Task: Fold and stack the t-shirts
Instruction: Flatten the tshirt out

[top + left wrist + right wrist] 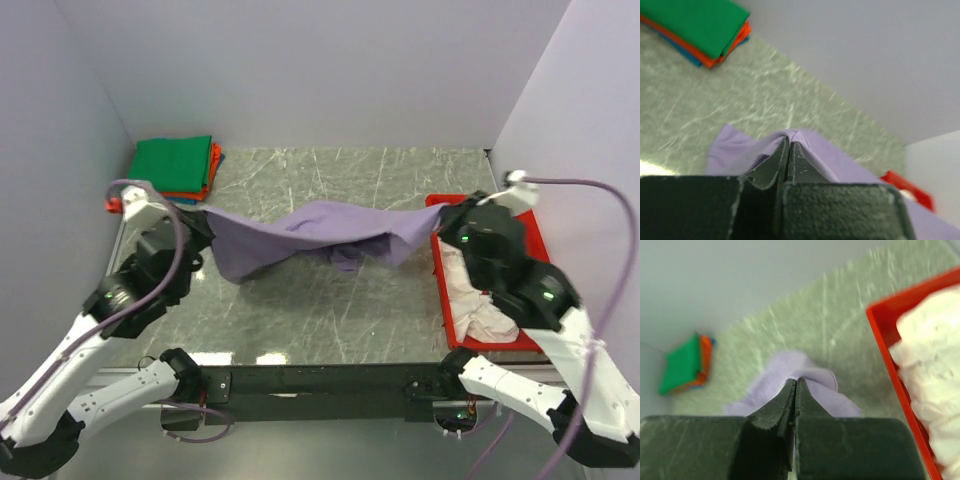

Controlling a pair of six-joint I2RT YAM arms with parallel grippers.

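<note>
Grey-green marbled table, boxed in by pale walls left, back and right. Folded stack in far left corner, red tray with crumpled pale shirt along right edge. Between them, lavender t-shirt strung mid-table, middle sagging, opposite ends pinched tight by left gripper and right gripper

Left fingers tight on the lavender t-shirt, green-topped folded stack beyond.

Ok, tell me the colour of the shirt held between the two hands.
The shirt is lavender purple, clearest in the top external view.
</note>
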